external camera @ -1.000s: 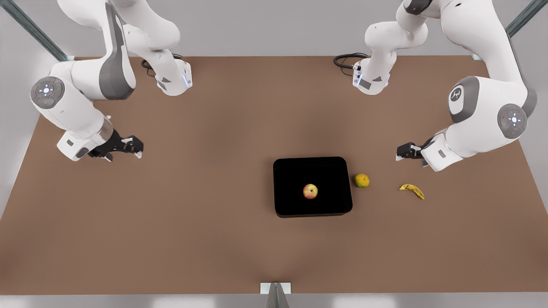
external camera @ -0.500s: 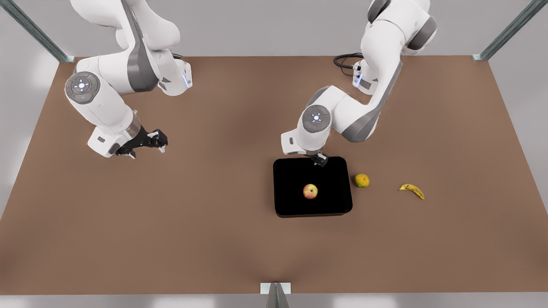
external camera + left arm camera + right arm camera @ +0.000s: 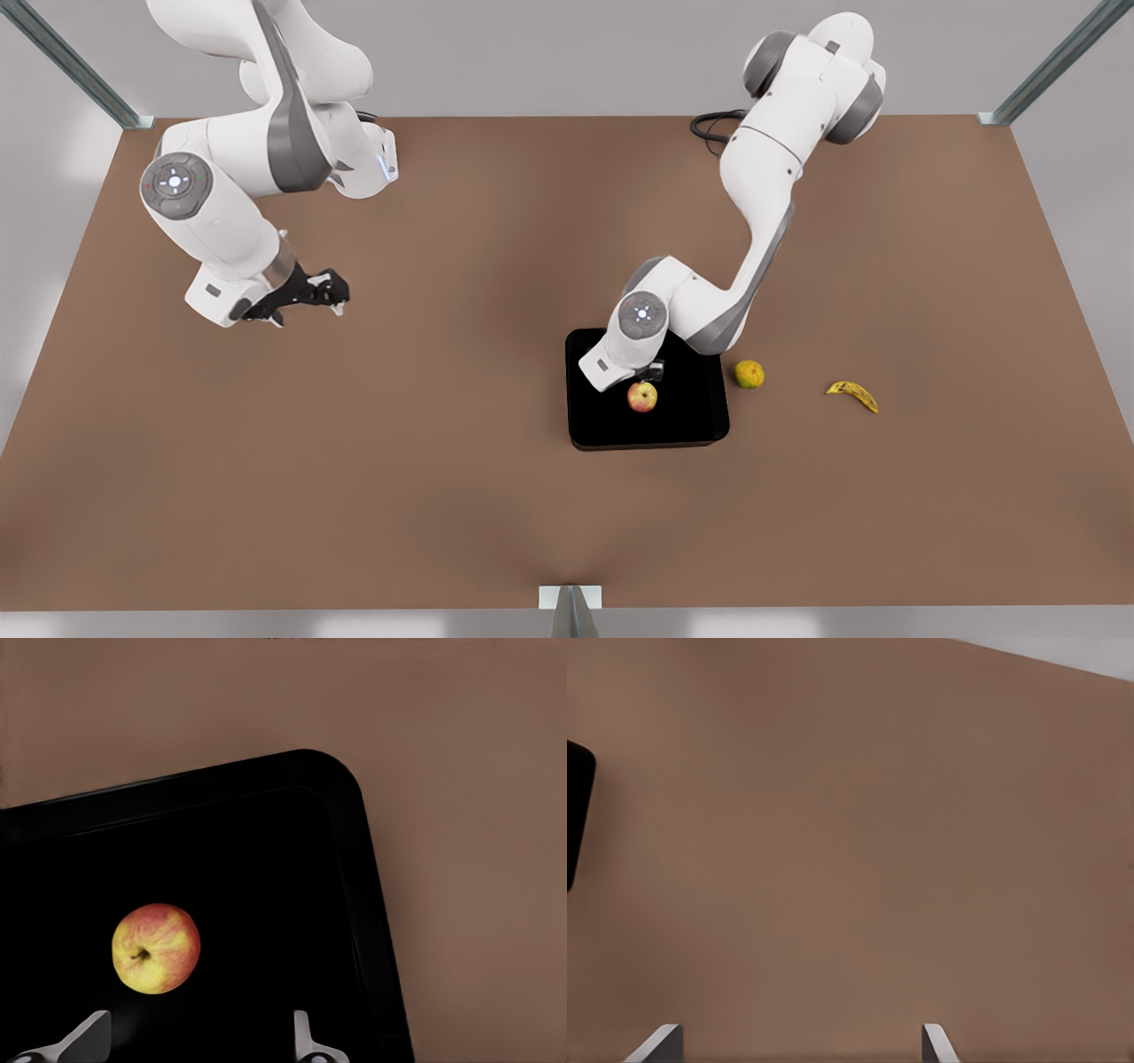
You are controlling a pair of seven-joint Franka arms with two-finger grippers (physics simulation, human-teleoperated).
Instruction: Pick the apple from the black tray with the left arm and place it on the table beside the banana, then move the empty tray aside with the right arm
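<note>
Grey wall [image 3: 549, 53]; grey metal corner posts [image 3: 75, 66].

The left hand [image 3: 653, 370] hides part of the black tray [image 3: 700, 416].

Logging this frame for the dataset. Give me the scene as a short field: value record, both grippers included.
left gripper: open, above the black tray, just short of the apple
right gripper: open, waiting over bare table at the front view's left
apple: in the tray, near its middle, not gripped
citrus fruit: on the table, just beside the tray, on the front view's right
banana: on the table, further to the front view's right
stage: apple not yet picked
</note>
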